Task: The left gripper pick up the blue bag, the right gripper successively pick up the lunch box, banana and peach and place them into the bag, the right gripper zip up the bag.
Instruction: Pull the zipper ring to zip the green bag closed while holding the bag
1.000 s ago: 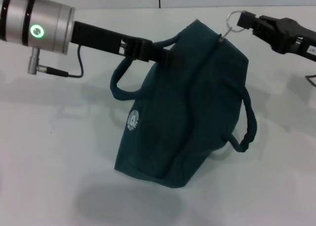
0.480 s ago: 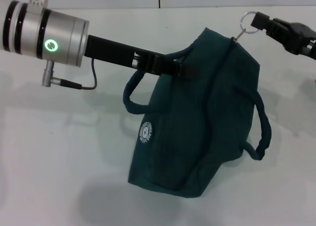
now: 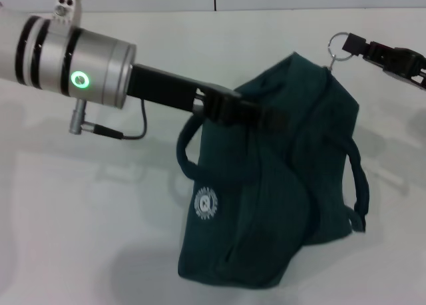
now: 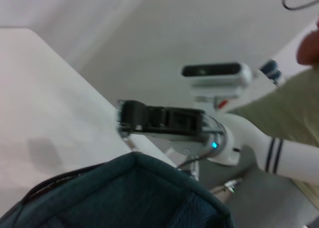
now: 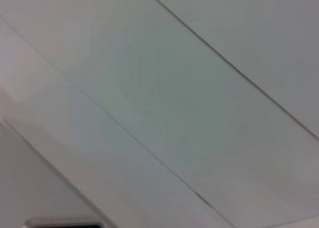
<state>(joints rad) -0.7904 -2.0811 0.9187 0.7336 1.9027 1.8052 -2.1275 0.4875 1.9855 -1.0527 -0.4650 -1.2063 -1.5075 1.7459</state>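
Note:
The blue bag [image 3: 273,185] hangs tilted above the white table, its top closed and its round white logo [image 3: 206,203] facing me. My left gripper [image 3: 256,113] is shut on the bag's top by one loop handle; the other handle [image 3: 359,178] dangles on the right. At the upper right, my right gripper [image 3: 359,50] is shut on the ring zip pull [image 3: 338,46] at the bag's top corner. The left wrist view shows the bag's fabric [image 4: 124,193] with the right gripper [image 4: 130,119] beyond it. The lunch box, banana and peach are out of view.
A white table [image 3: 80,225] lies under the bag, whose shadow falls at the front. The left arm's silver wrist with a green light [image 3: 81,78] and a dangling cable fills the upper left. The right wrist view shows only pale flat surfaces.
The bag, held at both ends, has shifted to the right and slightly lower. Both arms moved right with it, and the right gripper kept the ring pull.

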